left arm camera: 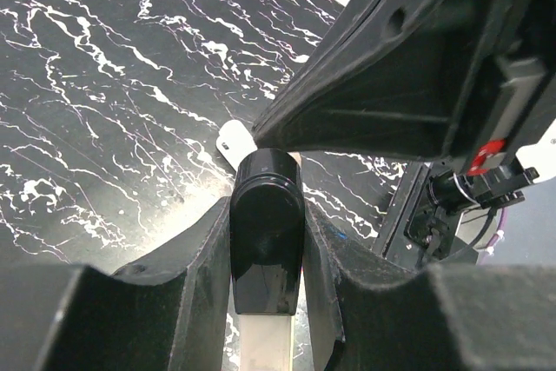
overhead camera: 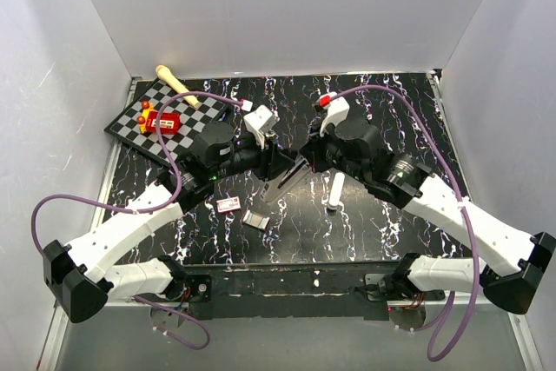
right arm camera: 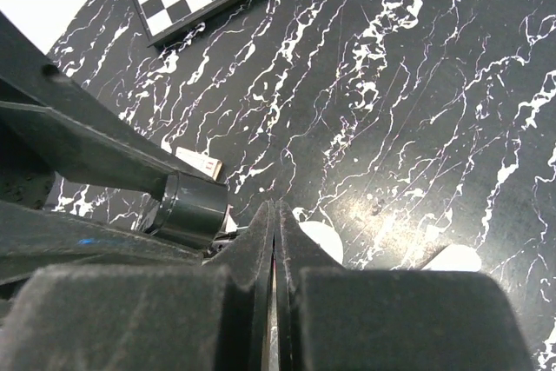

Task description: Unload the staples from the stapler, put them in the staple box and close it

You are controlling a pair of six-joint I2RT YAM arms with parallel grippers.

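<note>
Far left, a chessboard [overhead camera: 161,123] lies by the wall with a red piece [overhead camera: 163,122] on it and a cream stick [overhead camera: 176,84] lying across its far edge. Moving in, the left gripper [left arm camera: 265,223] is clamped on the stapler [left arm camera: 265,241], one finger on each side of its glossy dark rear end. From above, the stapler [overhead camera: 280,187] sits mid-table, lifted off the marbled black mat [overhead camera: 382,119] and slanting toward the near left. Near it on the mat lie a small red-and-white box [overhead camera: 228,205] and, just right of that, a flat silvery rectangle [overhead camera: 257,219]. Next comes the right gripper [right arm camera: 274,223], its fingers pressed together, right up against the stapler. Whether anything thin is pinched there, we cannot tell. Further right, a white oblong stick [overhead camera: 334,190] lies on the mat.
</note>
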